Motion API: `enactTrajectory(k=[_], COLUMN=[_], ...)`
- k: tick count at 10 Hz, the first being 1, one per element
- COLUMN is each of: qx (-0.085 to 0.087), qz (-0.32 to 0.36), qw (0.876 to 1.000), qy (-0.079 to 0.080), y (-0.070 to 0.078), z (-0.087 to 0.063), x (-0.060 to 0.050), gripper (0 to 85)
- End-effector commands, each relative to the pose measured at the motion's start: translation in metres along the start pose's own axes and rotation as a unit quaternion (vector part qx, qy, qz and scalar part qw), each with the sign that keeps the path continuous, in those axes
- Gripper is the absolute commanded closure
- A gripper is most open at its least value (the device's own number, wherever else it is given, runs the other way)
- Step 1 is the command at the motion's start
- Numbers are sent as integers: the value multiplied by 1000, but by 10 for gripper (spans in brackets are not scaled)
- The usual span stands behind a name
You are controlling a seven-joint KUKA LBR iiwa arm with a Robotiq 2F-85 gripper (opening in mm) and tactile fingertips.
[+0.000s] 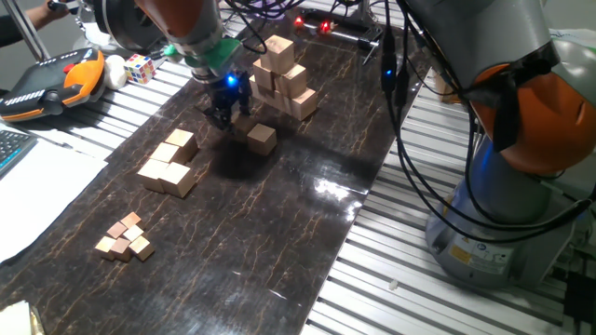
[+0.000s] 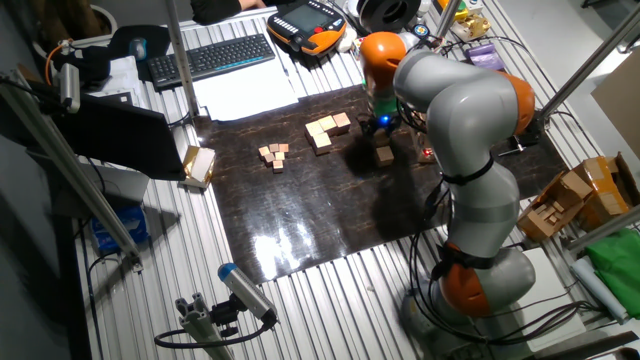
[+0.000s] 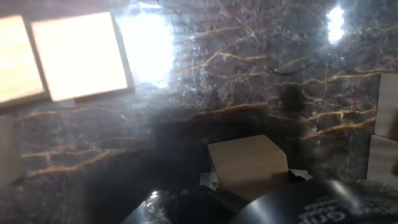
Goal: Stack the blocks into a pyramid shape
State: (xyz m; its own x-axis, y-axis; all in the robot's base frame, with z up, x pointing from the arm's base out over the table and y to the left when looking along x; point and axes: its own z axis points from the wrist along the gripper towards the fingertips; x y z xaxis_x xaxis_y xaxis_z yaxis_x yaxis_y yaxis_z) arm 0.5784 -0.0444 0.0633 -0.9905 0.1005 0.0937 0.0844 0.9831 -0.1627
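Gripper (image 1: 226, 107) fingers dark, blurred; closed on a block. Arm reaches down over the mat, gripper just beside one loose block (image 1: 262, 138), near the block group (image 1: 170, 163).

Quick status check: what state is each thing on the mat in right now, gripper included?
Gripper: low over the mat beside the loose block; shut on a block.
Loose block: alone, flat on the mat.
Mid-sized blocks: clustered, all flat on the mat, no pyramid yet.
Taller stack: standing, stepped.
Tiny cubes: huddled on the mat.
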Motion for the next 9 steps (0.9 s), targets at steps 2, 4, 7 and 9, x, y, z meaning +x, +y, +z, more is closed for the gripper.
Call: enactTrajectory(k=[2, 4, 7, 9], qx=[-2, -9, -13, -14], qz=[1, 3, 6, 6], qw=[1000, 1000, 1000, 1000], qy=[1, 4, 4, 5], y=[-1, -1, 2, 1], z=[3, 5, 8, 9], x=[3, 3, 5, 7], gripper=[297, 300, 300, 303])
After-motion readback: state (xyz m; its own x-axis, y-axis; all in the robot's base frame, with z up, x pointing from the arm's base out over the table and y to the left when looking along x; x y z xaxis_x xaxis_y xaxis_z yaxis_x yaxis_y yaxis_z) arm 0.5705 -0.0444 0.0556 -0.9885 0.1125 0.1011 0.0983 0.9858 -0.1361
